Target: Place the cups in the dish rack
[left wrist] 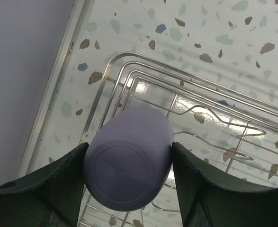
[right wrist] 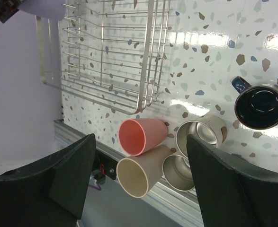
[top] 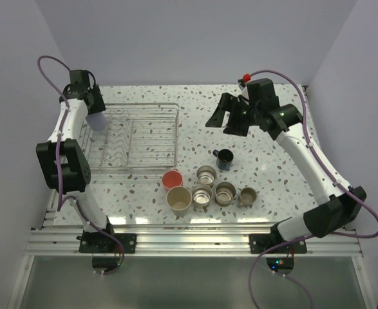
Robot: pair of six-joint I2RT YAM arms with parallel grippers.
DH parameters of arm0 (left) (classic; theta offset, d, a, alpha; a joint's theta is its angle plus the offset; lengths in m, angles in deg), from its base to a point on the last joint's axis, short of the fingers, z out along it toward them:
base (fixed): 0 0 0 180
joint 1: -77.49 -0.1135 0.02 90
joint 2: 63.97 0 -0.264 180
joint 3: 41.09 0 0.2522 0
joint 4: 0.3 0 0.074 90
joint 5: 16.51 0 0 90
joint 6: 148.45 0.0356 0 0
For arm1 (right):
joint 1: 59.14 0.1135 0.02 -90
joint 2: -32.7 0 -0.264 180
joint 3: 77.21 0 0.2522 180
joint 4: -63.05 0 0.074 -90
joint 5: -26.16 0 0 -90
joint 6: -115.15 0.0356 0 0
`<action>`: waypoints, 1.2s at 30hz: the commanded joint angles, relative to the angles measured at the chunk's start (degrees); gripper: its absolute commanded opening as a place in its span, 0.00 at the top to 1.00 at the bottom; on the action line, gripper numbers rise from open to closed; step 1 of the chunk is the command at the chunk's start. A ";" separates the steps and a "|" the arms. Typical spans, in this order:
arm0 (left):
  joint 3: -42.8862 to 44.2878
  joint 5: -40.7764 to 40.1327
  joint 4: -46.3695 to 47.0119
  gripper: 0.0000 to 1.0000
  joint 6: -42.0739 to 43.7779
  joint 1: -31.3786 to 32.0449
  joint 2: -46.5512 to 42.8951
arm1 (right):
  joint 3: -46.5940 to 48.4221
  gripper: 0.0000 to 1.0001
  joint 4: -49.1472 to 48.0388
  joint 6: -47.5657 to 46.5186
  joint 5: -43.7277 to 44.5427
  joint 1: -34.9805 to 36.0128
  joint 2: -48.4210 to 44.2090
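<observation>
My left gripper point(top: 97, 120) is shut on the lavender cup point(top: 98, 121), holding it on its side above the left end of the silver wire dish rack point(top: 137, 136). In the left wrist view the cup's base point(left wrist: 128, 163) fills the space between both fingers, over the rack's corner point(left wrist: 143, 87). The other cups stand on the table near the front: pink-red point(top: 172, 179), beige point(top: 179, 199), three steel cups point(top: 206, 174) point(top: 202, 196) point(top: 225, 192), the olive-tan mug point(top: 247, 196) and the black mug point(top: 225, 158). My right gripper point(top: 224, 119) is open and empty, high above the table beyond the black mug.
The right wrist view looks down on the rack point(right wrist: 105, 52), the pink-red cup point(right wrist: 141, 136), the beige cup point(right wrist: 139, 175), two steel cups point(right wrist: 200, 135) and the black mug point(right wrist: 261, 106). The table's metal front rail point(top: 189, 241) runs close in front of the cups.
</observation>
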 commanded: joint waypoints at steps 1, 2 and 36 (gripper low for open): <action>-1.50 -0.84 3.12 1.00 0.72 -0.52 1.04 | -0.32 0.20 1.03 -1.08 1.22 -0.19 -0.63; -1.85 -0.93 3.56 1.00 0.72 -0.61 1.22 | -0.32 0.20 1.11 -1.08 1.31 -0.10 -0.71; -5.19 0.74 11.30 0.00 -2.00 -0.96 2.45 | -0.06 0.20 1.73 -3.28 0.08 -0.10 2.01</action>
